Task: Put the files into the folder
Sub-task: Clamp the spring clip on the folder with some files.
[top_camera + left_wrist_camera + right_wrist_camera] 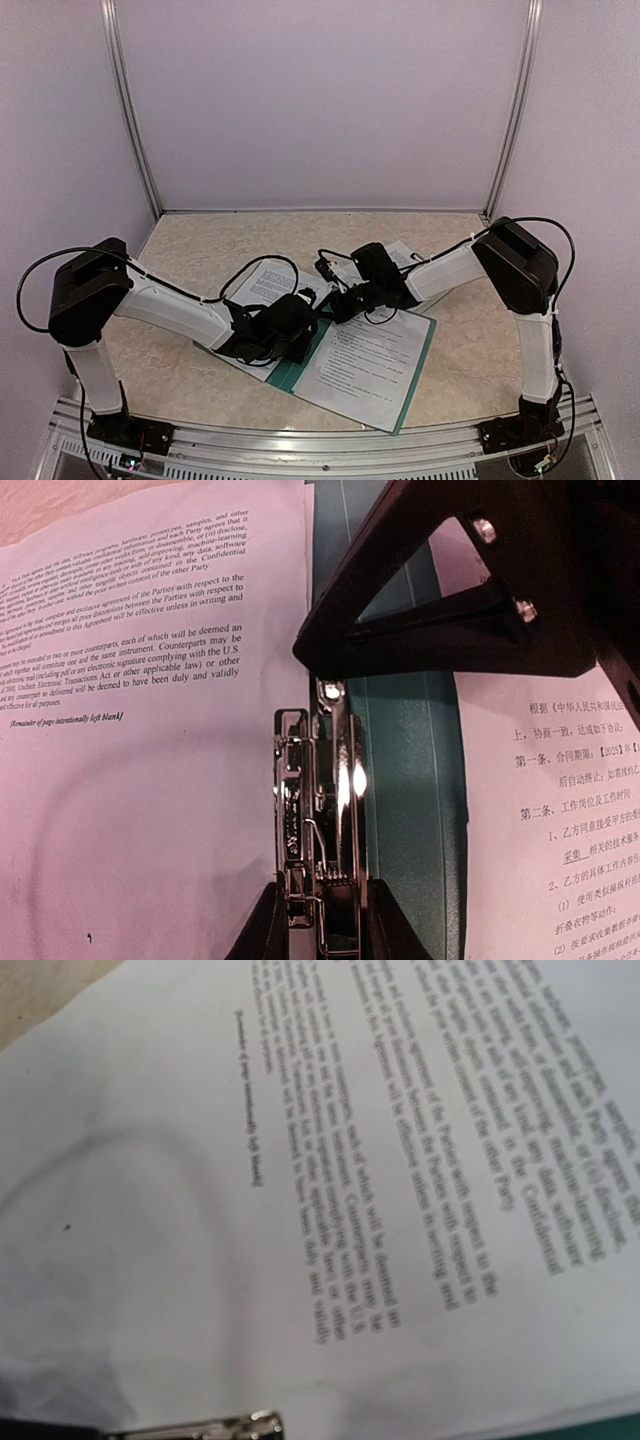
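The folder [303,366] lies open on the worktop [200,240], close to the near edge and about midway between the left and right edges, turned slightly askew. A sheet of Chinese text [372,362] lies flat on its right leaf, nearest the near edge. A sheet of English text [262,284] covers the left leaf and reaches out toward the left edge. The corner of a third sheet [405,254] shows past the right arm, toward the far edge.

Both claws meet over the folder's spine. The left claw [304,322] is set narrow on the silver clip [322,820], one dark finger against each side of its lower end in the left wrist view. The clip lies along the bare teal strip between the two sheets, its left side at the edge of the English sheet.

The right claw [336,302] sits just beyond the clip's far end. One black finger [440,630] reaches across the teal strip, its tip at the edge of the English sheet. I cannot tell whether this claw is wide or narrow, as its own camera shows only paper, a bit of clip and a corner of folder.
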